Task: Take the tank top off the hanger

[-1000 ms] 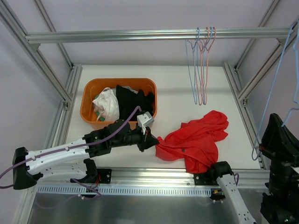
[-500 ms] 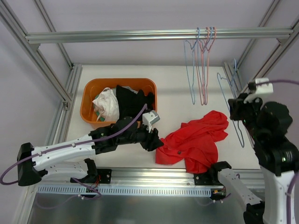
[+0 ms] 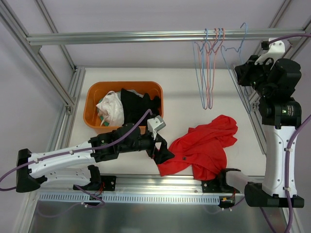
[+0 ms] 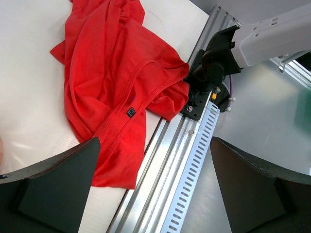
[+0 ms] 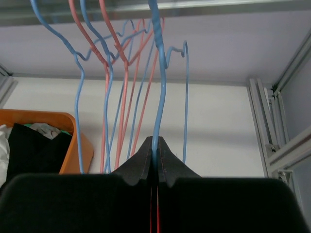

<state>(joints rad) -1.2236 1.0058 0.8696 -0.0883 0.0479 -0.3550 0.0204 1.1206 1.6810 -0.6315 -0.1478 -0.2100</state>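
The red tank top (image 3: 204,148) lies crumpled on the white table near the front edge, free of any hanger. My left gripper (image 3: 165,151) hovers at its left edge, open and holding nothing. In the left wrist view the tank top (image 4: 112,82) lies ahead of the left gripper (image 4: 155,187), whose jaws stand wide apart over the table's front rail. My right gripper (image 3: 243,73) is raised at the back right, shut on a bare blue hanger (image 3: 240,41) whose hook reaches the overhead rail. In the right wrist view the right gripper (image 5: 156,141) pinches the hanger (image 5: 158,73) wire.
An orange basket (image 3: 92,104) with black and white clothes stands at the back left. Several blue and pink hangers (image 3: 209,73) hang from the overhead rail (image 3: 121,37). Aluminium frame posts (image 3: 252,97) flank the table, and a slotted rail (image 4: 194,160) runs along its front.
My left gripper opened and let go of the tank top's edge. The right arm swung down and back, carrying the blue hanger to the overhead rail.
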